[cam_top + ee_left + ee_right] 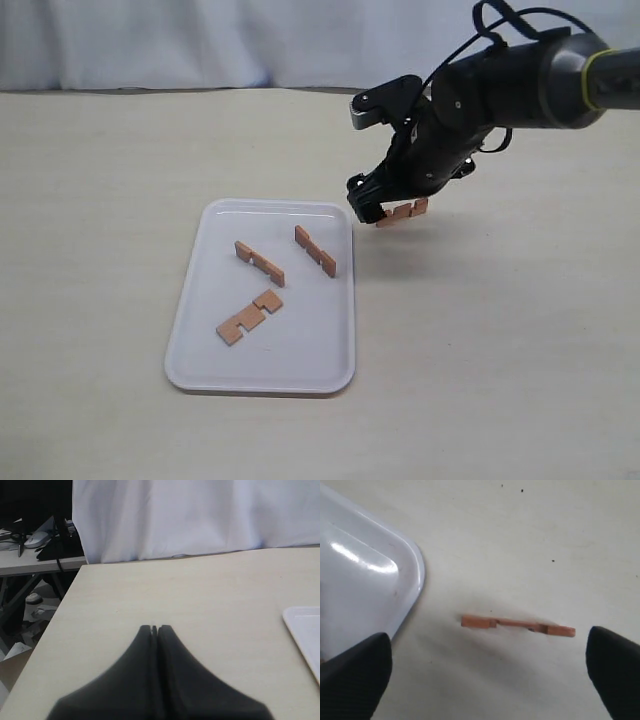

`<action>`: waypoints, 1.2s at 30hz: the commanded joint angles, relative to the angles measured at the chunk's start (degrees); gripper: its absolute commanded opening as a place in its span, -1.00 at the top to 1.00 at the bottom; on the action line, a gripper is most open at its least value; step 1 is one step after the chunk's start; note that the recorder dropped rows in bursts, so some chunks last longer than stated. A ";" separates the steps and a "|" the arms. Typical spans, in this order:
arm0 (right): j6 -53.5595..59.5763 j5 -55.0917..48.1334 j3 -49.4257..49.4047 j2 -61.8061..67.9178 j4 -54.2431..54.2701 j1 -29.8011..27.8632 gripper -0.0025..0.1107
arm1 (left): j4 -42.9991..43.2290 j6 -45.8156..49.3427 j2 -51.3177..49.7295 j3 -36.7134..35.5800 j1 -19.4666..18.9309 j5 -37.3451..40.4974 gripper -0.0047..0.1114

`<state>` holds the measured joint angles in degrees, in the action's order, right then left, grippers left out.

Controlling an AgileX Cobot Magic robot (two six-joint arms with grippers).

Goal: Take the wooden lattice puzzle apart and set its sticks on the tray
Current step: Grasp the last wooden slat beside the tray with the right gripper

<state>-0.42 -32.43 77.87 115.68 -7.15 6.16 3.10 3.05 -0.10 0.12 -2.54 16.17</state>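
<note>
No assembled lattice puzzle shows; its sticks lie apart. Three reddish-brown notched sticks rest on the white tray (300,360): one at the middle left (259,263), one near the far right rim (315,250), one nearer the front (248,317). A fourth stick (403,211) stands on its narrow edge on the table just off the tray's far right corner. My right gripper (375,200) hovers over it, open. In the right wrist view this stick (518,625) lies between and ahead of the wide-spread gripper (487,670), touching neither finger. My left gripper (154,628) is shut on nothing.
The tray's rounded corner (370,570) is close beside the loose stick. In the left wrist view a tray corner (305,625) shows, and the table's edge (65,605) with clutter beyond it. A white curtain (200,40) backs the table.
</note>
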 commanded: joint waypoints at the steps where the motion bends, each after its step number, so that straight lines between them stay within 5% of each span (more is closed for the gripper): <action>1: -1.96 5.51 -0.06 2.04 0.04 -0.28 -0.87 | 0.35 -0.34 0.10 -0.12 -0.09 -0.30 0.92; 36: -4.96 8.81 0.94 8.06 0.04 -2.99 -0.86 | 0.35 -0.34 0.10 -0.12 -0.08 -0.67 0.92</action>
<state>-5.21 -24.73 78.57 123.64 -7.15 3.49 3.10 3.05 -0.10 0.12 -2.54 16.17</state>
